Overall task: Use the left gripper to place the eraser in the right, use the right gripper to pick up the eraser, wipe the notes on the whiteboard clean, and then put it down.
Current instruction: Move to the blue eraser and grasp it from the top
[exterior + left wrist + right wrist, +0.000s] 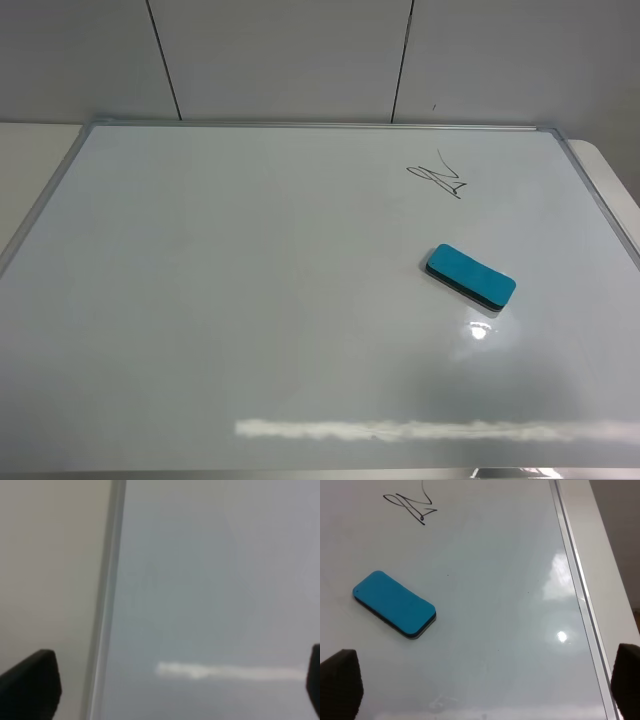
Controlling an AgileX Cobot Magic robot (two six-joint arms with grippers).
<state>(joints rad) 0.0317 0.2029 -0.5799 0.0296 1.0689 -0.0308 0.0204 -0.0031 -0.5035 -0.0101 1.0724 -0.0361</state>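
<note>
the only writing was the notes (438, 178), a thin black marker scribble on the whiteboard (250, 300): a slanted zigzag like an "n" with a loose tail, which could not be read as a word

the eraser (395, 605), a teal block with a dark underside, lay flat on the board ahead of the right gripper (484, 680). it sat nearer one of that gripper's two dark fingertips (340, 682) than the other and touched neither. the scribble lay farther out beyond the eraser, well apart from it and from the jaws. the right jaws stood wide, with only bare board between them. the board's silver frame (575, 580) ran out past the other fingertip, with the pale table (612, 555) beyond it

the left gripper (172, 685) also had its jaws wide and held nothing. its view was blurred. between its two black fingertips (30, 685) lay bare board, and the frame passed just beside one of them. the pale table lay on the far side of that frame. neither arm showed in the high view

counted: one eraser, one scribble, one whiteboard, and two grippers with two fingertips showing on each
</note>
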